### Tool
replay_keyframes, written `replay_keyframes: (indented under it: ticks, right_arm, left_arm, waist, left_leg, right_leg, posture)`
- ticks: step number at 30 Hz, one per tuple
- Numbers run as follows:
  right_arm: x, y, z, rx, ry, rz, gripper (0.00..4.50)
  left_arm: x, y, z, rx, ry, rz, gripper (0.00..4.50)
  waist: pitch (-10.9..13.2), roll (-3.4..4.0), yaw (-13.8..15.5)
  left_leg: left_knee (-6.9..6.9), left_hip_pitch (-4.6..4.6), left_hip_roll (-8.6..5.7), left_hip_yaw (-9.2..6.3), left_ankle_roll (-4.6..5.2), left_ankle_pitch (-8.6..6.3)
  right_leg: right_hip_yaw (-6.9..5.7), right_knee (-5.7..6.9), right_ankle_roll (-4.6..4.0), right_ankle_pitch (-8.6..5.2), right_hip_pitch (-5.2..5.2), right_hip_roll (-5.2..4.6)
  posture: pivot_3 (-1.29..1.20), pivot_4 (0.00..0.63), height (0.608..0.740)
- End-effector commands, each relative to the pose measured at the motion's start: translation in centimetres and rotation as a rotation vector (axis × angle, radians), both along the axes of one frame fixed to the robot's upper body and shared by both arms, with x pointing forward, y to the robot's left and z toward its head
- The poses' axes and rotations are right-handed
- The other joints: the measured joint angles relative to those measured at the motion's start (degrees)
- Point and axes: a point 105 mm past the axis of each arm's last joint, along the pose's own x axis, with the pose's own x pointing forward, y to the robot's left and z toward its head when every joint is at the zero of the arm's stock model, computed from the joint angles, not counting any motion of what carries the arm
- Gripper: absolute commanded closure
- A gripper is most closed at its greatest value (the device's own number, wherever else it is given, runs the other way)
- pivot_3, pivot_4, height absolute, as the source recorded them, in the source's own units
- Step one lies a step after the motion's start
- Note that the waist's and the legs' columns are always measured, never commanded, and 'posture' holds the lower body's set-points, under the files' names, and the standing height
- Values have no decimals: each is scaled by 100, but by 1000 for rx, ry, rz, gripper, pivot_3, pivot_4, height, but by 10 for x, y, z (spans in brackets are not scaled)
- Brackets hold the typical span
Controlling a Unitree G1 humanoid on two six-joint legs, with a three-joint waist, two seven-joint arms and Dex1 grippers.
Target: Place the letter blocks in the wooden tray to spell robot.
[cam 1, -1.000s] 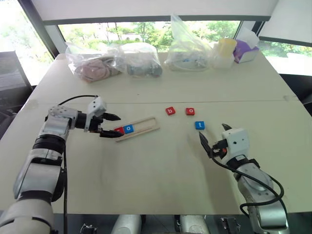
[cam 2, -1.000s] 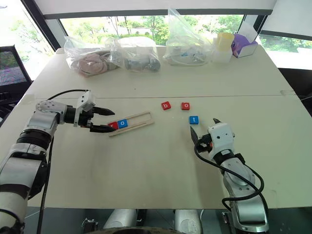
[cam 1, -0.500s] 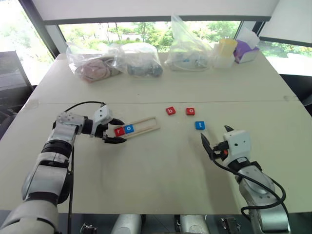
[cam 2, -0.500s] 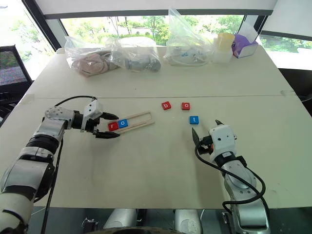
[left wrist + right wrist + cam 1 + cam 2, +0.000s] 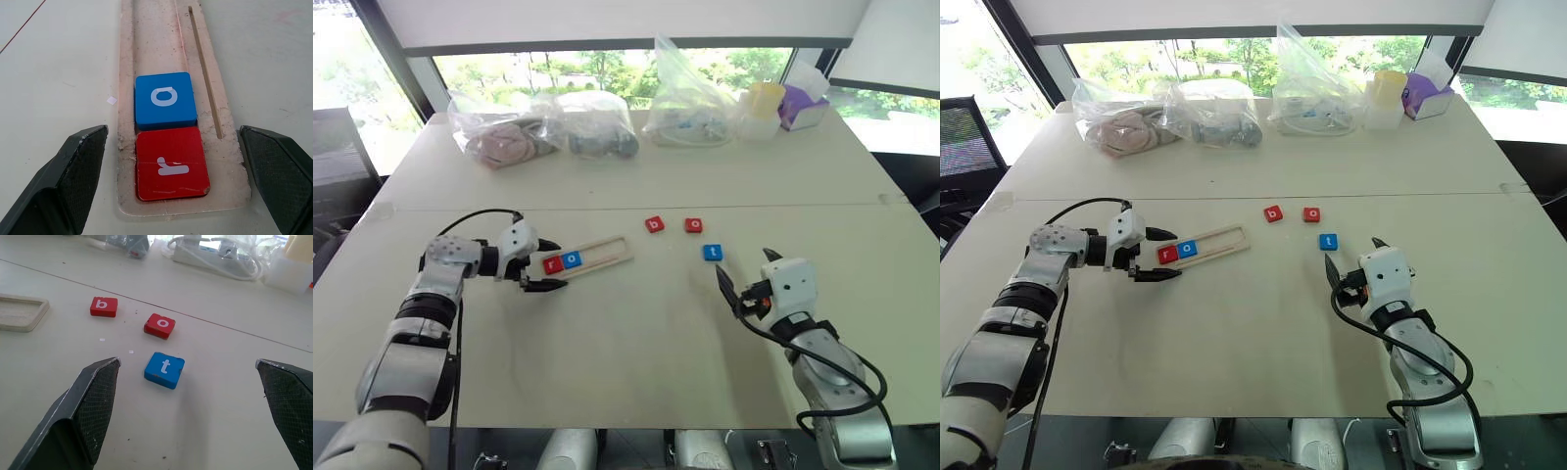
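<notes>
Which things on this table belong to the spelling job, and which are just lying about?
Job: wooden tray holding red r and blue o; loose red b, red o, blue t.
Lying about: plastic bags, yellow-lidded container, tissue box.

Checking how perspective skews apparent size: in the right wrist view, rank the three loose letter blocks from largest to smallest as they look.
1. blue t block, nearest the camera
2. red o block
3. red b block, only slightly smaller than the o
</notes>
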Motion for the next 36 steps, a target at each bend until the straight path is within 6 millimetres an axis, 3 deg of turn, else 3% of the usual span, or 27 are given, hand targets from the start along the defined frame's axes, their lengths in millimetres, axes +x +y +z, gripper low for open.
replay_keyframes:
  ticks: [1,5,10,19,26,36]
  right_arm:
    - [-2,2,14,-13,-50,15,0]
    - [-2,2,14,-15,-49,18,0]
    - [-2,2,14,-16,-49,20,0]
    - [0,1,15,-17,-48,20,0]
    - [9,-5,21,-24,-67,6,0]
    - [11,-8,24,-25,-82,-11,0]
  left_arm:
    - [-11,17,-24,76,84,37,17]
    - [-15,20,-28,79,114,42,17]
    - [-18,22,-31,74,136,44,1371]
    - [-26,12,-32,76,118,-31,1368]
    - [-36,-38,-25,18,67,-183,1368]
    - [-47,-84,-27,48,17,-306,1368]
  waist:
    - [-5,0,-3]
    - [-11,1,-6]
    - [-16,4,-13]
    - [-17,4,-18]
    - [-18,5,44]
    - [-19,6,175]
  left_leg:
    - [1,0,0,0,0,0]
    - [0,1,0,0,0,0]
    - [-1,3,0,1,0,0]
    - [-7,4,4,1,0,0]
    - [-6,-4,-4,2,1,-1]
    - [-3,-9,-23,3,12,-8]
  right_leg:
    - [0,0,0,0,0,0]
    - [1,0,0,0,1,0]
    - [1,1,0,0,1,1]
    - [5,-4,-1,0,1,2]
    - [9,-12,0,0,2,-8]
    - [8,-24,0,-1,10,-31]
  posture:
    - [0,150,740]
    - [0,150,740]
    - [0,150,740]
    - [0,150,740]
    - [0,150,740]
    - [0,150,740]
